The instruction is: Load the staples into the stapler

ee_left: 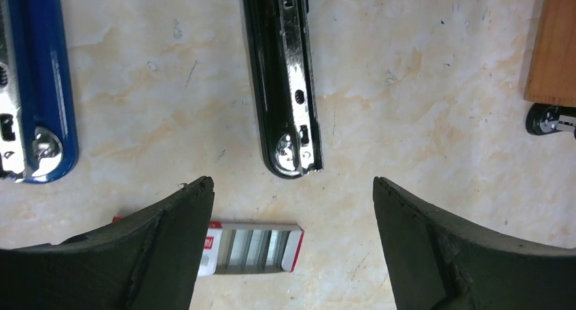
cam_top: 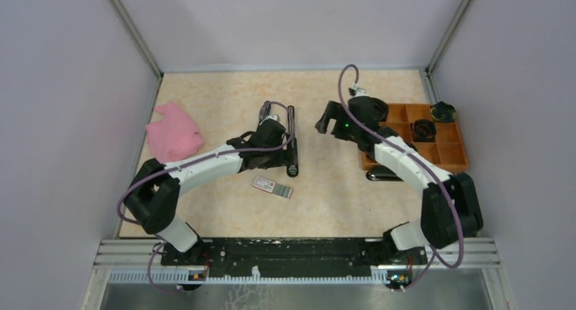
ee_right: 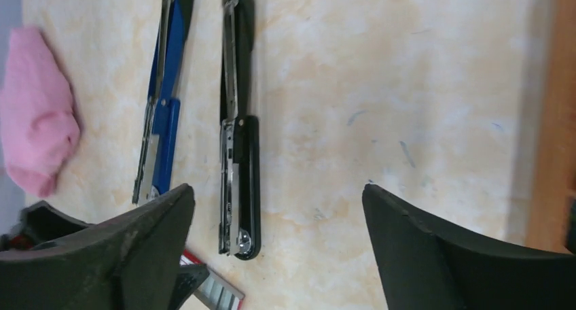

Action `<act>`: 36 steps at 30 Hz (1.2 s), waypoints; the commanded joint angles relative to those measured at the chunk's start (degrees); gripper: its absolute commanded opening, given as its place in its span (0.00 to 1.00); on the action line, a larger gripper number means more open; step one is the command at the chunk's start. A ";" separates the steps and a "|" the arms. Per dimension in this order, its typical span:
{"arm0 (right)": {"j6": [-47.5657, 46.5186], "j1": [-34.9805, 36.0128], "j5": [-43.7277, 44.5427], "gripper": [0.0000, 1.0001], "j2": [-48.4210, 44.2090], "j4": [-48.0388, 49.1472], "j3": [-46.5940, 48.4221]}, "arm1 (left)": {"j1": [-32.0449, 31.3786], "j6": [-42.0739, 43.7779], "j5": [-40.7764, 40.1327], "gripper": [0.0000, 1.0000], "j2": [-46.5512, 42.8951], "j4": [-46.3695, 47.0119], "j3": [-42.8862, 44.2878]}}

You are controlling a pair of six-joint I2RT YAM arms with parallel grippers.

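A beige marbled tabletop (cam_top: pixel 339 201), walled in pale lilac, is seen from above. Two staplers are laid open side by side on it, a blue stapler (ee_right: pixel 162 119) and a black stapler (ee_left: pixel 285 85), with their long axes running away from the arm bases. The staples (ee_left: pixel 255 247), a small white box with red print and a grey strip showing, are found just off the black stapler's near end, toward the bases, apart from it and not yet loaded. The box's long axis is set roughly across the stapler's, so a turn would probably be needed before the strip could be fed into the magazine. The left gripper (ee_left: pixel 292 187) is held over the black stapler's near end, spread wide with nothing between its jaws; one end of the box is hidden by a finger (ee_left: pixel 156 242). The right gripper (ee_right: pixel 276 191) is likewise released and empty, farther off near the orange tray (cam_top: pixel 462 164). The left arm is judged the nearer for the pick
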 commanded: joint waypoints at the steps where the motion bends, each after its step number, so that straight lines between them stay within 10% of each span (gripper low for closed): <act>1: -3.88 -4.71 -0.55 0.99 -11.98 0.80 -6.80 | -1.14 2.48 -0.35 0.92 5.27 -2.03 5.38; 14: -5.48 -8.51 22.32 0.99 -35.78 -15.98 -13.92 | -1.88 5.58 -6.90 0.92 18.86 -7.91 14.70; 27: 0.82 -10.30 25.79 0.99 -32.13 -26.93 -13.45 | 0.98 6.62 -13.26 0.76 15.40 -11.79 9.76; 36: 5.82 -14.71 25.19 0.99 -29.82 -30.00 -14.82 | 1.55 7.55 -8.35 0.87 9.32 -10.39 8.23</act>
